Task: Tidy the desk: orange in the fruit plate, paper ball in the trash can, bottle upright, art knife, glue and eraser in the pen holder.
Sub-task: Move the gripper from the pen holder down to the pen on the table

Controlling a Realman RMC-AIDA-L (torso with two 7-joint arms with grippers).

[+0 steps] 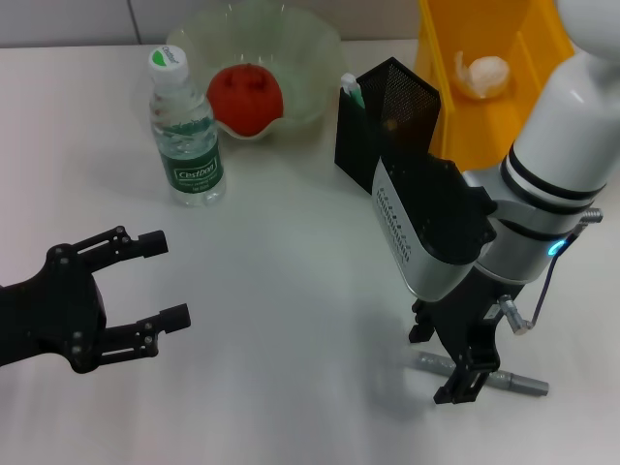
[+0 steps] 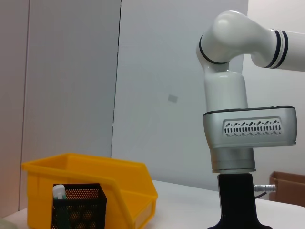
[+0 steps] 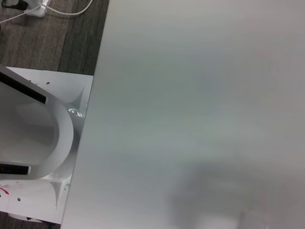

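The grey art knife (image 1: 518,383) lies flat on the table at the front right. My right gripper (image 1: 444,360) points down over its left end, open, one finger on each side of it. My left gripper (image 1: 165,281) hovers open and empty at the front left. The orange (image 1: 244,97) sits in the pale-green fruit plate (image 1: 315,58) at the back. The bottle (image 1: 186,131) stands upright left of the plate. The paper ball (image 1: 484,76) lies in the yellow trash can (image 1: 455,116) (image 2: 95,186). A white-green glue tip (image 1: 351,89) (image 2: 58,192) sticks out of the black mesh pen holder (image 1: 387,116) (image 2: 78,207). The eraser is out of view.
The pen holder stands just behind my right arm (image 2: 238,143), with the trash can beside it. In the right wrist view the table's edge (image 3: 95,119) shows, with the floor and the robot's white base (image 3: 43,143) past it.
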